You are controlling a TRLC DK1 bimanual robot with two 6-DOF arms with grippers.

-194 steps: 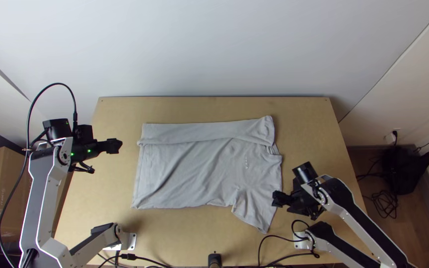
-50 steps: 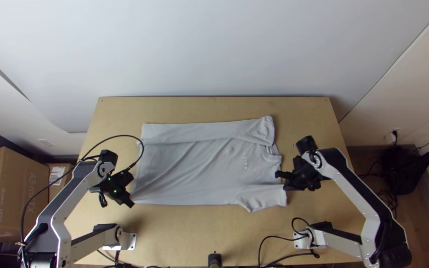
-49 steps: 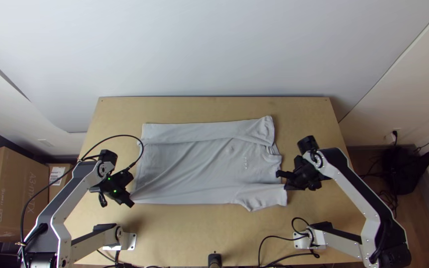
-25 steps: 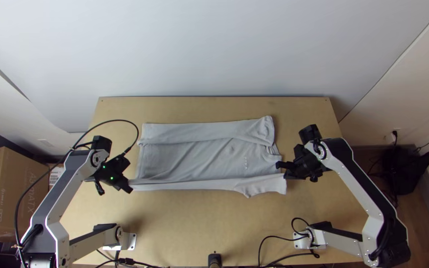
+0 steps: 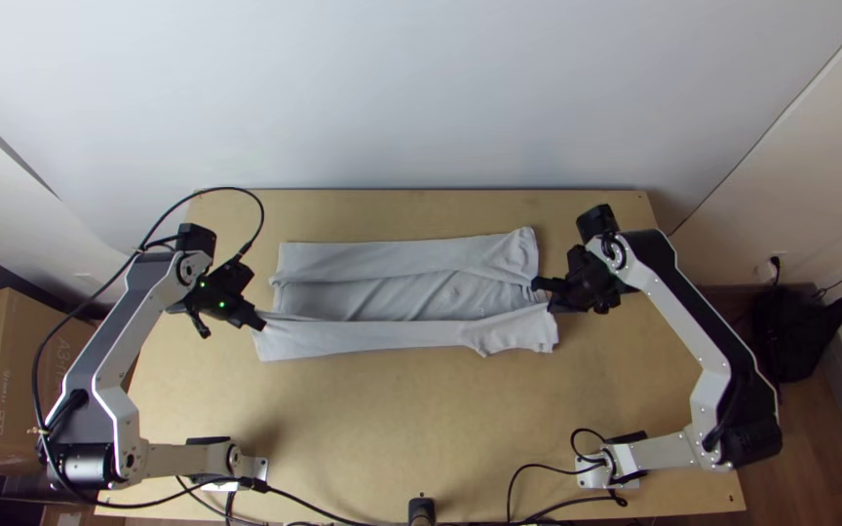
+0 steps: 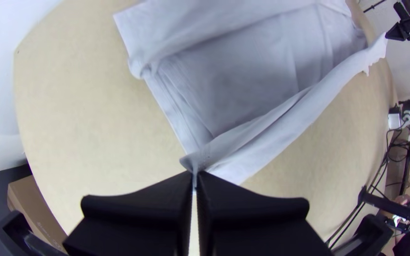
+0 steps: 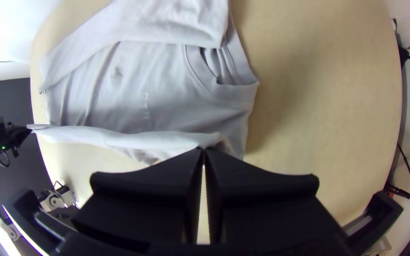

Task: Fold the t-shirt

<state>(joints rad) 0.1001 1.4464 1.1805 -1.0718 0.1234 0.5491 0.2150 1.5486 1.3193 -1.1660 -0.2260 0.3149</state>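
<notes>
Grey T-shirt [image 5: 382,296] on wooden bench [image 5: 411,429], far side folded inward, near side pulled up in a long strip between the arms. Left gripper [image 5: 261,323] pinches the strip at the hem end; right gripper [image 5: 544,295] pinches it at the shoulder end. Collar [image 7: 233,93] and small chest lettering [image 7: 145,105] visible between folds.

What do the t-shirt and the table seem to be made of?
T-shirt: matte knit, probably cotton or a blend, judging by its soft creases and limp drape. Table: likely plywood or fibreboard, smooth and flat, from its even light-tan surface.
</notes>
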